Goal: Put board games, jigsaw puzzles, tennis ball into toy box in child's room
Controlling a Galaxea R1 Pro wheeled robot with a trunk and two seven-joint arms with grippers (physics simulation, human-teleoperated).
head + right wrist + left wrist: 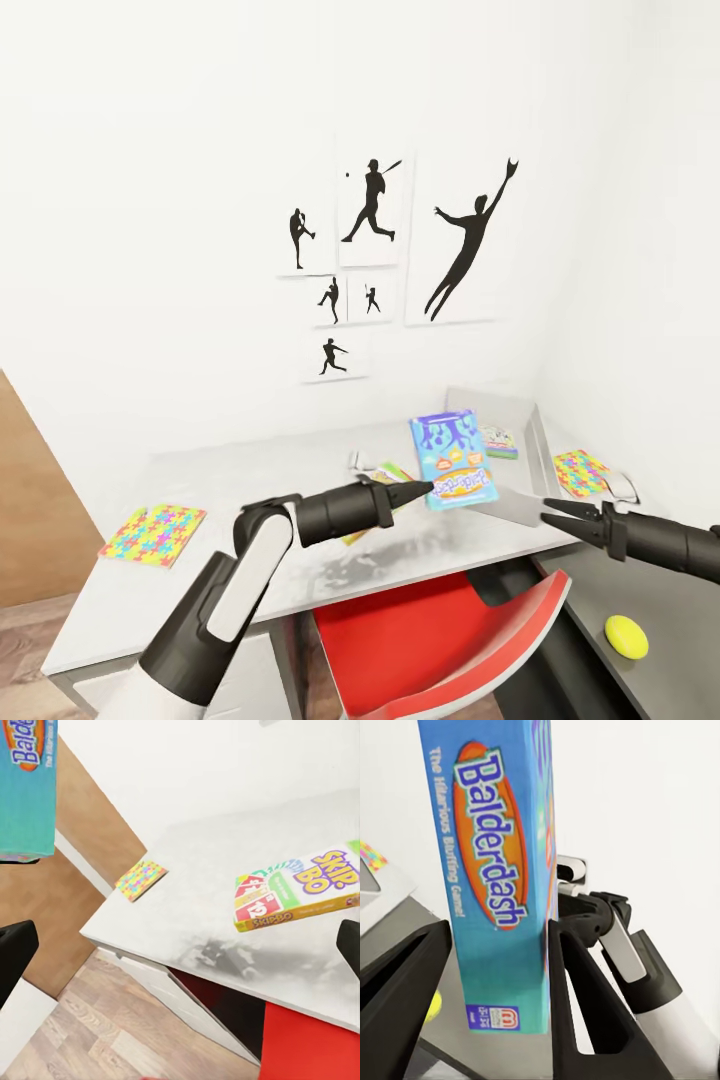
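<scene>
- Here, the left gripper (425, 488) is reaching out over the table (250, 480), its fingers (585, 1020) pinching the lower edge of the teal-blue Balderdash box (453, 460) and holding it up, tilted, at the near rim of the toy box (535, 440).
- The toy box is sitting at the far right of the table against the wall, and a green-edged game box (499, 441) is lying inside it.
- The right gripper (550, 512) is hovering just beside the toy box's near corner, its fingers (570, 516) standing apart and holding nothing.
- The Skip-Bo box (300, 896) is lying flat on the tabletop beneath the left arm, above the red chair (440, 640).
- One jigsaw puzzle (153, 534) is resting near the table's left end; another jigsaw puzzle (582, 471) is lying to the right of the toy box.
- The tennis ball (626, 636) is sitting on a grey surface at the lower right, well apart from the toy box.
- Black silhouette pictures (400, 250) of ball players are hanging on the white wall above.
</scene>
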